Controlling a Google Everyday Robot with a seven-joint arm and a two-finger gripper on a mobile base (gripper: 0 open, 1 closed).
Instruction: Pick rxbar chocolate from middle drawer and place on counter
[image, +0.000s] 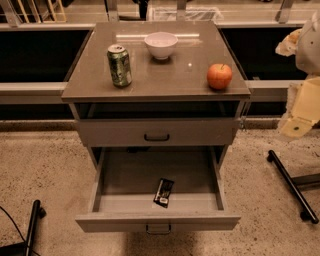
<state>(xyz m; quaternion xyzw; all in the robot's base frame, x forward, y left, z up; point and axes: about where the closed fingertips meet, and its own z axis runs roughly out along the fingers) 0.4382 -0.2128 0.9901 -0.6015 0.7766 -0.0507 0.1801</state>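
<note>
The rxbar chocolate (163, 192), a black wrapper with a white patch at its near end, lies flat in the middle drawer (125, 175), near the front wall and a little right of centre. The drawer is pulled wide open and has a small loop handle on its front. The counter (165, 80) is the glossy grey-brown top of the cabinet above it. My gripper (301, 117) shows as pale cream parts at the right edge of the view, beside the cabinet and higher than the counter, far from the bar and touching nothing.
On the counter stand a green drink can (119, 65) at left, a white bowl (161, 45) at the back and a red apple (219, 76) at right. The upper drawer front (156, 132) with a black handle is shut. Black wheeled legs lie on the floor at right (292, 185) and left (32, 220).
</note>
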